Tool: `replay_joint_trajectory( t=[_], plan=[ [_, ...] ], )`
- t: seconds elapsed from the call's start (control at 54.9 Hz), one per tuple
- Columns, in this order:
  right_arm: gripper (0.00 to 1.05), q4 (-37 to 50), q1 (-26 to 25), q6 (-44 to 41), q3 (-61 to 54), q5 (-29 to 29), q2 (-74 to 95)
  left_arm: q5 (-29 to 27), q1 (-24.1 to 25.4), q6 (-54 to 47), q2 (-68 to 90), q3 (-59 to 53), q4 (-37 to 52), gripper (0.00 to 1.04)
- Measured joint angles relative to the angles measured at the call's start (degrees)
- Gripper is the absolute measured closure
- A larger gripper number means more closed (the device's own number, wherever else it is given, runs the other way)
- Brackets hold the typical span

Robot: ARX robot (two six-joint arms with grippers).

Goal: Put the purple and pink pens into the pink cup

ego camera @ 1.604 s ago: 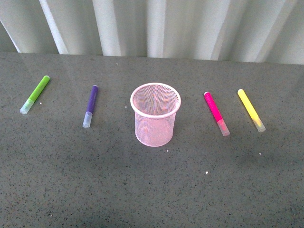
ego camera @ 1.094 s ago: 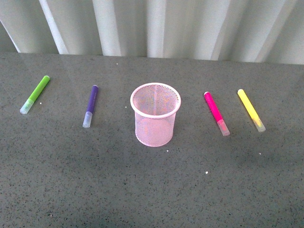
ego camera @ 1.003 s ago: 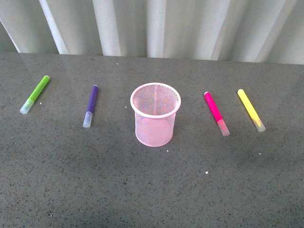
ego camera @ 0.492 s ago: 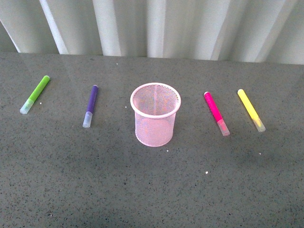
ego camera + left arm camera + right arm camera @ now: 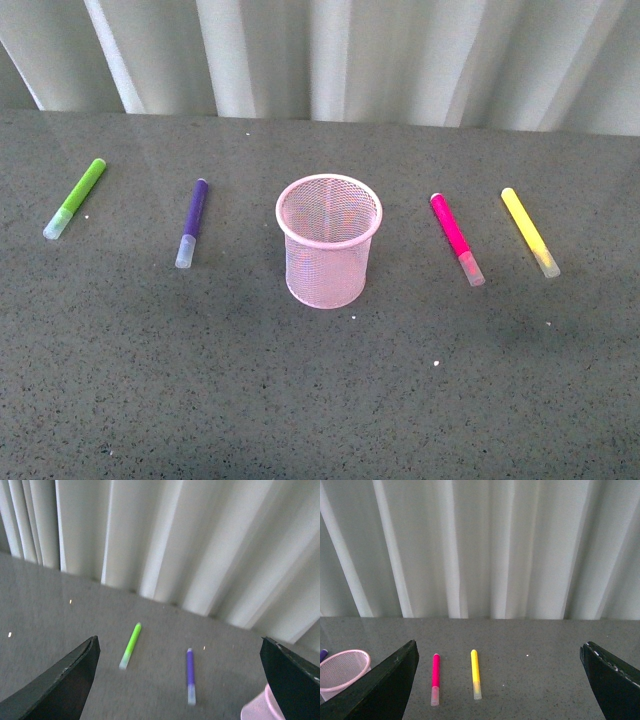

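Nothing on the counter (image 5: pixel 300 400) has shifted since the earlier frames. The left end effector (image 5: pixel 178 642) and right end effector (image 5: pixel 497 644) both gape wide and empty above it. The purple pen (image 5: pixel 192 222) lies flat left of the upright pink cup (image 5: pixel 329 240), the pink pen (image 5: pixel 457 238) right of it, both apart from it. The green pen (image 5: pixel 74 198) and yellow pen (image 5: pixel 529 232) lie outermost.

Lime-green pen (image 5: pixel 74 199) and yellow pen (image 5: pixel 530 232) on grey tabletop (image 5: pixel 320 400)
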State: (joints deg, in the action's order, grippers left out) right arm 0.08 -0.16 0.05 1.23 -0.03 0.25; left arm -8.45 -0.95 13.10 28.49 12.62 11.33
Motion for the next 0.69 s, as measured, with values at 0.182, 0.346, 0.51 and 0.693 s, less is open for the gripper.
replay_joint_trajectory(
  t=[0.182, 0.346, 0.51, 0.693],
  plan=[
    [0.07, 0.00, 0.00, 0.00, 0.00, 0.00, 0.00, 3.82, -2.54, -3.28, 24.85, 13.55, 10.67, 0.07],
    [0.07, 0.00, 0.00, 0.00, 0.00, 0.00, 0.00, 8.31, -7.08, -5.25, 49.72, 28.85, 4.26, 0.07],
    [0.07, 0.00, 0.00, 0.00, 0.00, 0.00, 0.00, 8.35, -9.46, -8.98, 73.77, 43.60, -7.21, 0.07],
    [0.07, 0.00, 0.00, 0.00, 0.00, 0.00, 0.00, 6.82, -8.94, -10.88, 84.78, 50.99, -10.58, 0.07]
  ],
)
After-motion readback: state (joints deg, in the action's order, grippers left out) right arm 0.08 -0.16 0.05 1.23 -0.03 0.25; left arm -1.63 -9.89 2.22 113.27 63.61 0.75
